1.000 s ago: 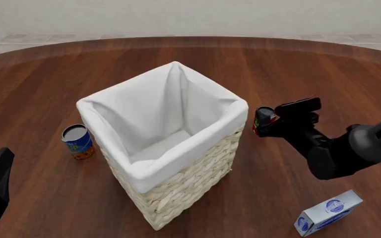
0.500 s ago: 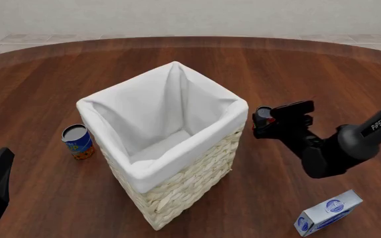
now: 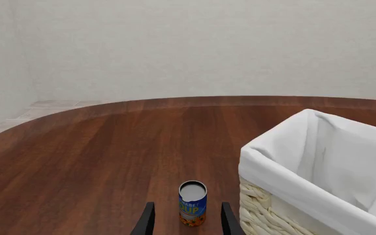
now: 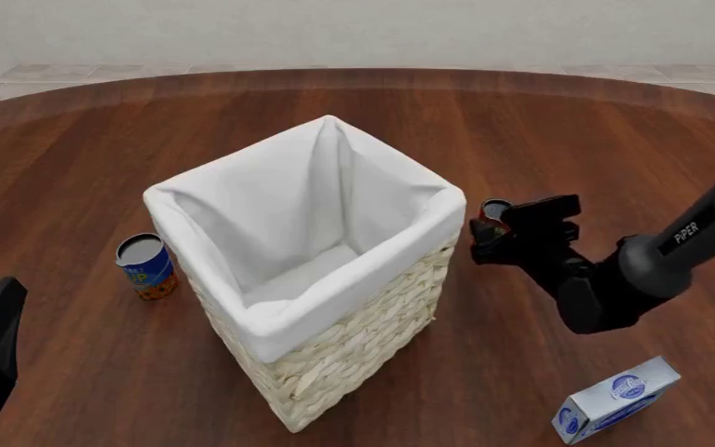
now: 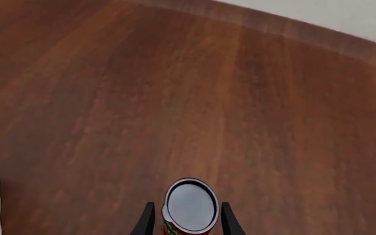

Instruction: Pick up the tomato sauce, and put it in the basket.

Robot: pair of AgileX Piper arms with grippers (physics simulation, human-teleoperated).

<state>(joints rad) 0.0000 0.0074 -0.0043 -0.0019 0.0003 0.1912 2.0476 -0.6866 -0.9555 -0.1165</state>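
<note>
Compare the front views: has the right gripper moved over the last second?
Yes. The right gripper, open around the tomato can, has shifted slightly left toward the basket and a little down the picture.

The right hand point(image 4: 497, 233) hides perhaps most of the tomato sauce point(image 4: 492, 212).

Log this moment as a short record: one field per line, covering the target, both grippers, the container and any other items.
target: tomato sauce, upright, between the right gripper's fingers, beside the basket's right side
right gripper: fingers open around the can; not yet holding it
left gripper: open, empty, aimed at the blue-and-orange can
container: basket, upright, only the white liner showing inside
other items: blue-and-white box on the table, near right
</note>
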